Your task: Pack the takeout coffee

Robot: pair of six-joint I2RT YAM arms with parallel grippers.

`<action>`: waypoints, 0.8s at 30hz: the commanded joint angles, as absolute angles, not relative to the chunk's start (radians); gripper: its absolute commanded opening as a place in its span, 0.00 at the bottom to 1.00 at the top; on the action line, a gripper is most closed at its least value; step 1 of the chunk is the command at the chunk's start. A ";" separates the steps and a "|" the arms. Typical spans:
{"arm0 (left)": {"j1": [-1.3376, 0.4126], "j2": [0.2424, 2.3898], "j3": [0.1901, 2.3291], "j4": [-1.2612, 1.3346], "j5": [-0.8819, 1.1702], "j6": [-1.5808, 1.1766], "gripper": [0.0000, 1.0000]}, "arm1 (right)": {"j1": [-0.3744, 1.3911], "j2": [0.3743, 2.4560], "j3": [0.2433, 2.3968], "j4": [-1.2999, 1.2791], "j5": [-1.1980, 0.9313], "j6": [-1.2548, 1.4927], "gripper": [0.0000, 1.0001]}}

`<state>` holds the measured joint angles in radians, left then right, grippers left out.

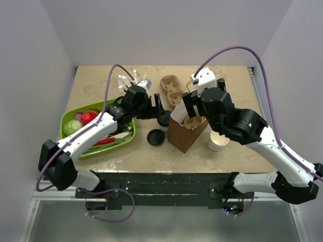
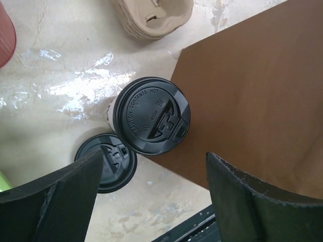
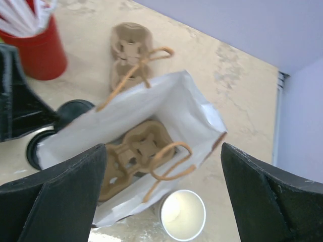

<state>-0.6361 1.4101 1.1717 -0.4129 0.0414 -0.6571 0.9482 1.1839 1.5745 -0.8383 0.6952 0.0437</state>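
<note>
The left tool (image 2: 154, 156) is held wide apart, with nothing clamped or touched; its two black fingers (image 2: 55, 201) are poised above the beige surface (image 2: 60, 75). Just beyond the fingertips, the takeout coffee (image 2: 151, 115), a small white paper cup with a round black plastic sip lid, is seen from above. It is stood upright on the surface, its long axis vertical and the lid uppermost. The lid's raised sip spout is turned toward the tall brown paper bag (image 2: 252, 91) just beside it; whether cup and bag touch cannot be told. A loose black plastic lid (image 2: 108, 164) is laid flat near the cup's other side. The right tool (image 3: 164, 147) is likewise spread wide and empty, hung over the bag's open mouth, where a moulded pulp cup carrier (image 3: 133, 154) is lodged inside. A lidless white paper cup (image 3: 182, 214) is stood beside the bag.
</note>
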 commanded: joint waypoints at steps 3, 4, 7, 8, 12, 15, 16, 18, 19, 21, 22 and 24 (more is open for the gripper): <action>-0.652 1.459 1.201 -0.495 0.002 -0.816 0.87 | 0.936 1.152 1.502 -0.851 0.923 0.136 0.98; -0.653 1.459 1.195 -0.506 -0.047 -0.833 0.88 | 0.934 1.151 1.497 -0.851 0.931 0.141 0.98; -0.652 1.465 1.161 -0.477 -0.028 -0.842 0.88 | 0.917 1.140 1.474 -0.825 0.974 0.146 0.98; -0.652 1.473 1.158 -0.465 -0.020 -0.847 0.86 | 0.911 1.137 1.464 -0.822 0.979 0.146 0.98; -0.650 1.520 1.161 -0.428 -0.020 -0.888 0.80 | 0.907 1.131 1.451 -0.816 0.968 0.146 0.98; -0.643 1.557 1.135 -0.397 -0.017 -0.933 0.73 | 0.904 1.117 1.436 -0.805 0.968 0.144 0.98; -0.640 1.560 1.120 -0.378 -0.006 -0.954 0.70 | 0.904 1.114 1.430 -0.796 0.963 0.146 0.98; -0.638 1.555 1.071 -0.284 0.004 -0.963 0.69 | 0.902 1.106 1.411 -0.782 0.940 0.152 0.98; -0.638 1.540 1.056 -0.253 0.018 -0.979 0.67 | 0.902 1.108 1.407 -0.778 0.918 0.156 0.98; -0.640 1.522 1.020 -0.192 0.018 -0.995 0.66 | 0.900 1.112 1.397 -0.775 0.916 0.173 0.98; -0.640 1.510 1.016 -0.189 0.002 -0.997 0.66 | 0.900 1.115 1.397 -0.775 0.916 0.172 0.98; -0.638 1.499 1.009 -0.186 -0.027 -0.993 0.65 | 0.900 1.118 1.397 -0.775 0.914 0.172 0.98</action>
